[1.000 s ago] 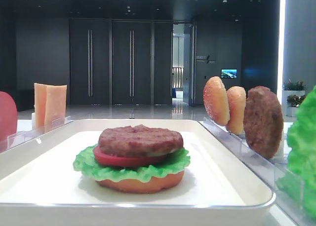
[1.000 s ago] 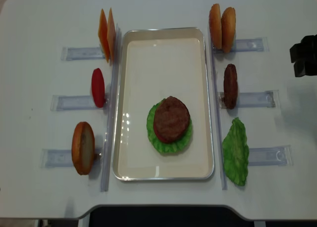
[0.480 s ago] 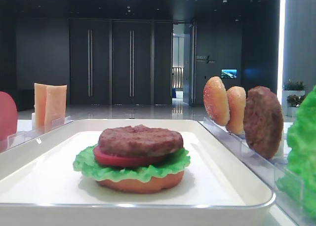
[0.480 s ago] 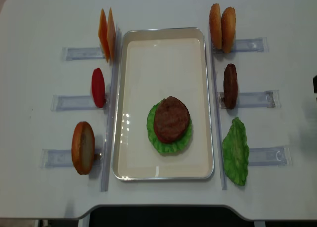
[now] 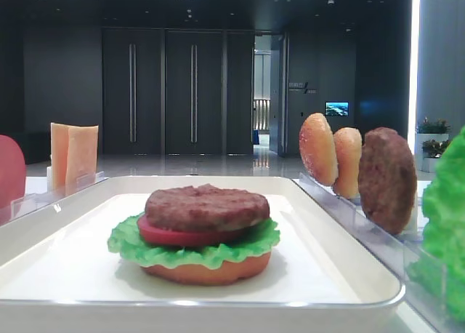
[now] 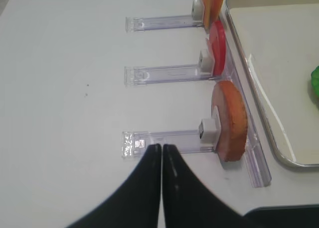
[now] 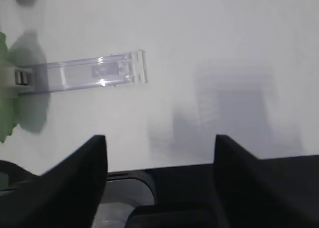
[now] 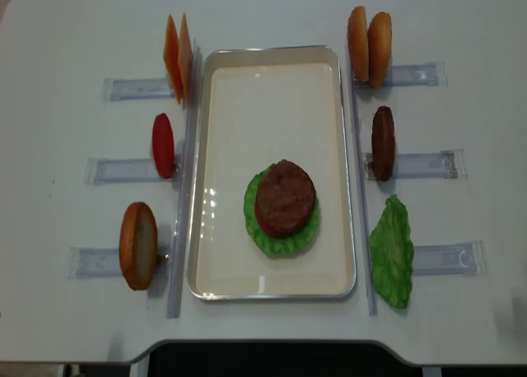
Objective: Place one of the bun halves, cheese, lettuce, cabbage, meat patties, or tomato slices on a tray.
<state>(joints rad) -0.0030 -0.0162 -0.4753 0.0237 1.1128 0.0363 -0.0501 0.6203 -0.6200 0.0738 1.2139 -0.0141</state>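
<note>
White and matte, the surface (image 8: 66, 31) carries a white tray (image 8: 272, 60) at its middle, flanked by clear plastic racks (image 8: 424, 165) on both sides. On the tray sits a stack: a bun half (image 5: 207, 269) at the bottom, ruffled lettuce (image 8: 265, 233), a tomato slice (image 5: 174, 235) and a meat patty (image 8: 285, 197) on top. Only the low front view shows the bun under the patty; from overhead it is hidden, though a red edge of tomato shows.

Left of the tray stand two cheese slices (image 8: 177, 56) on edge, a spare tomato slice (image 8: 163, 145) and a spare bun half (image 8: 137, 245). Right of it stand a pair of bun halves (image 8: 369, 44), a second patty (image 8: 383, 142) and a loose lettuce leaf (image 8: 391, 252) leaning by its rack.

Neither arm appears in the two high views. The left wrist view shows the left claw (image 6: 162, 151) with its dark fingers pressed together, empty, hovering at the outer end of the rack that holds the spare bun half. The right wrist view shows the right claw (image 7: 160, 153) with fingers spread wide apart and nothing between them, over bare surface near its front edge, with one rack (image 7: 84, 74) and a sliver of green leaf at the left border.

Behind the tray the low view shows a dim hall with dark panelled doors (image 5: 163, 93), a glossy floor and a small lit screen (image 5: 336, 108).
</note>
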